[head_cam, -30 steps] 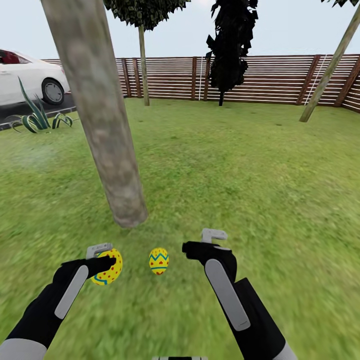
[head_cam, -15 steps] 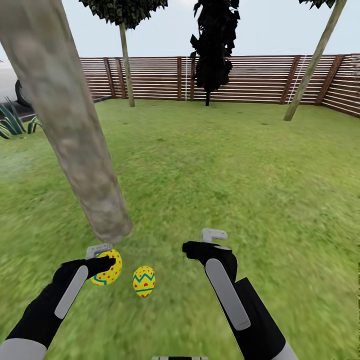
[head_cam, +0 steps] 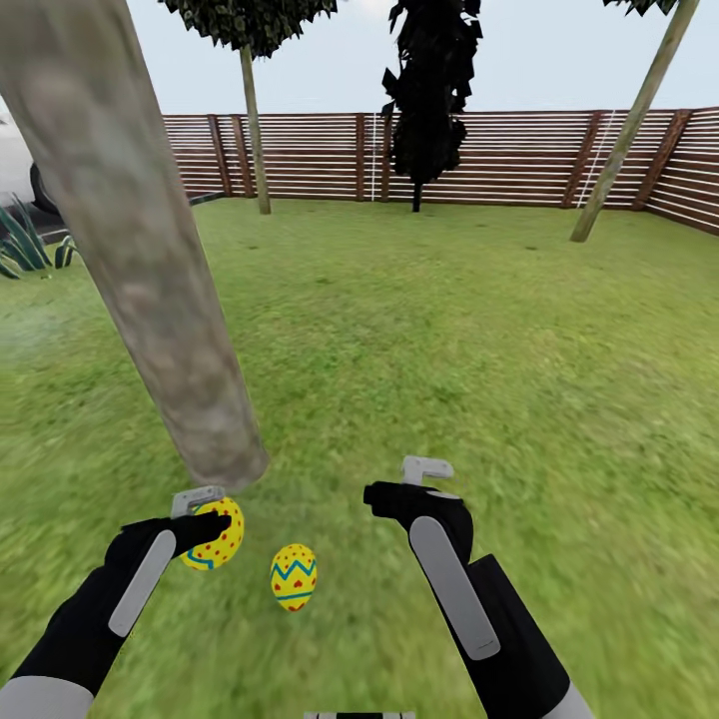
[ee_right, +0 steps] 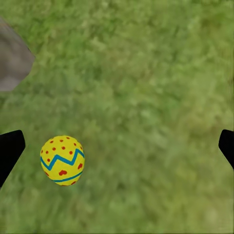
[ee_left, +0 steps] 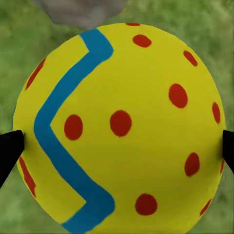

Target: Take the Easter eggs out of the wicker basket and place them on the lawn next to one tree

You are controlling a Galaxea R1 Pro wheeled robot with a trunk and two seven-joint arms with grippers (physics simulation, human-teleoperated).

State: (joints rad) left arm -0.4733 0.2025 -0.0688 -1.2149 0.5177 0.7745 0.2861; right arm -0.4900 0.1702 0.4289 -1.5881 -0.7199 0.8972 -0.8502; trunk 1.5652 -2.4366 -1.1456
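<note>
A: Head view, item one: our left hand (head_cam: 205, 524), closed around an Easter egg (head_cam: 219, 534), held just above the lawn (head_cam: 449, 330) at about six o'clock of the tree (head_cam: 150, 260) base.

B: Left wrist view confirms: that egg sits between the two dark fingertips (ee_left: 9, 148), both touching its sides. Item two?

A: Second egg (head_cam: 294, 576), lying free on the grass, near the trunk foot, at roughly four o'clock of the held one. Right wrist view logs it too, below our right hand (head_cam: 399, 484).

B: Right hand state: spread wide, nothing in it.

A: Progress, as we judge it: one egg delivered beside the tree, one in hand and due for release close by. Third egg unaccounted for here.

B: Containers: the wicker basket is not among these entries, so we cannot tell its contents.
</note>
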